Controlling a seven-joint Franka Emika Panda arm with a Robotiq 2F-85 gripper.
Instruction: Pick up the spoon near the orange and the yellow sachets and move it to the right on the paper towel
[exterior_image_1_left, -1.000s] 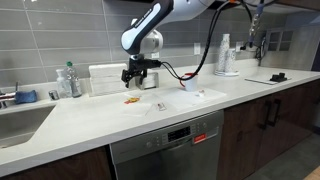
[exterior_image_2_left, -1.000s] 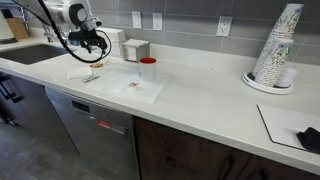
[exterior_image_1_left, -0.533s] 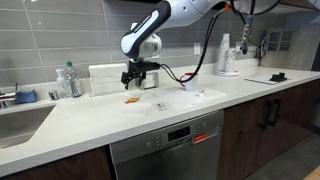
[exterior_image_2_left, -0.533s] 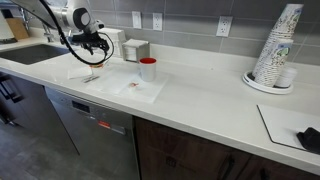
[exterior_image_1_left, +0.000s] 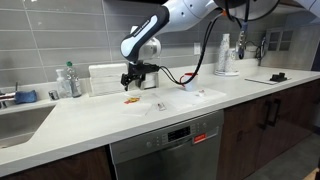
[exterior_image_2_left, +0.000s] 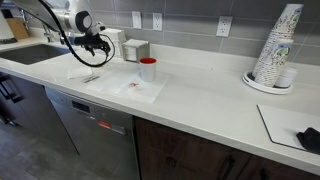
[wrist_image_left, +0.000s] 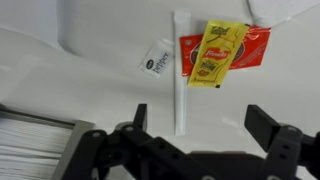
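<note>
Gripper (wrist_image_left: 205, 125): hovers over the spoon, jaws wide apart, nothing held
Spoon (wrist_image_left: 180, 75): white, lying flat on the paper towel (exterior_image_2_left: 80, 70)
Sachets: yellow sachet (wrist_image_left: 218, 55) overlaps orange sachet (wrist_image_left: 250, 45), just beside spoon
White packet (wrist_image_left: 157, 58): near spoon's other side

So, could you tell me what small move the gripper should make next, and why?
Probably descend straight down: the open gripper hovers above the spoon, whose handle lies between its fingers, beside the yellow sachet, with nothing gripped yet.
</note>
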